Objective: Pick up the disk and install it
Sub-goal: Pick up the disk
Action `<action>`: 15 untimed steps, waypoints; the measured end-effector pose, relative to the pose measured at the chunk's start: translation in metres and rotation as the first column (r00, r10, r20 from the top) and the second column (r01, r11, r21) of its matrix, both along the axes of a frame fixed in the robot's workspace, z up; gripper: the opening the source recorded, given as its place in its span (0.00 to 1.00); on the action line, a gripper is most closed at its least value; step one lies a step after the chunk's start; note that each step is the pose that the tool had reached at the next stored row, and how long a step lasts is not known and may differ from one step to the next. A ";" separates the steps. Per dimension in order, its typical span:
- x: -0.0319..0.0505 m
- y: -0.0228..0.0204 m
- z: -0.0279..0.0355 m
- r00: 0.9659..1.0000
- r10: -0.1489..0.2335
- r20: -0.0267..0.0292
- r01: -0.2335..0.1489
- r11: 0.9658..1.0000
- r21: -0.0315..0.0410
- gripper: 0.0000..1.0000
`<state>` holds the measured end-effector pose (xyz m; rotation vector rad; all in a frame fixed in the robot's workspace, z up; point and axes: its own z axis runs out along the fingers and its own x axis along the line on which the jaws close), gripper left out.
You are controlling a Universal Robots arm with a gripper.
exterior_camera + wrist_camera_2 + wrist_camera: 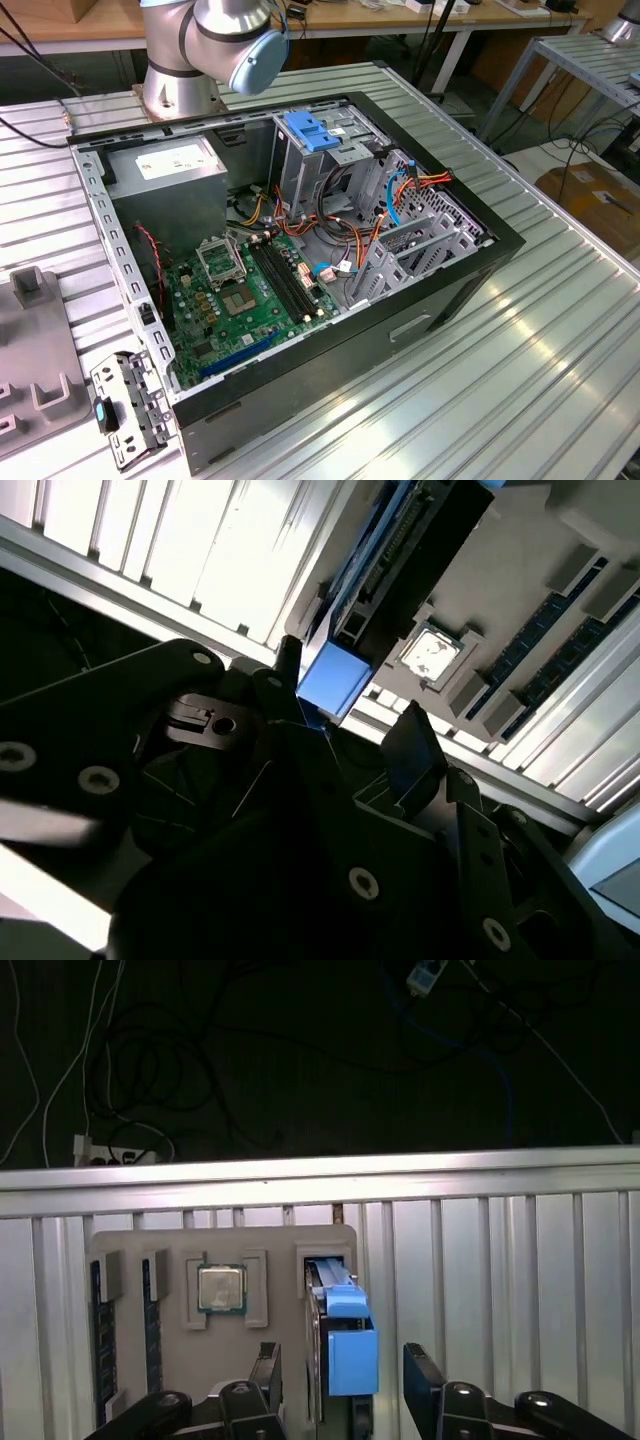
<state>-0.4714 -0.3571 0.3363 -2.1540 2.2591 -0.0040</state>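
My end effector partly open, empty, straddling dark rectangular disk in blue plastic carrier, upright in grey plastic tray, 8 o'clock from open black computer case in exterior view. Best: stay centred, squeeze flat faces evenly.

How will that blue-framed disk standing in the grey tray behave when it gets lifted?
Probably stiff: the disk is a flat slab in a hard blue frame, standing on edge in the grey tray. Likely heavy for its size, given its solid dark body. Its smooth plastic sides may be slippery, so the end effector, open around it, would need firm pressure.
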 end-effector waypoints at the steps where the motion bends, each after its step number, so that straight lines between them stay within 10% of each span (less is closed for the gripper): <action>1: 0.0000 0.0003 -0.0017 1.000 0.000 0.000 0.000 1.000 0.000 0.60; 15: -0.0026 0.0006 -0.0283 1.000 0.005 -0.008 -0.005 1.000 0.000 0.60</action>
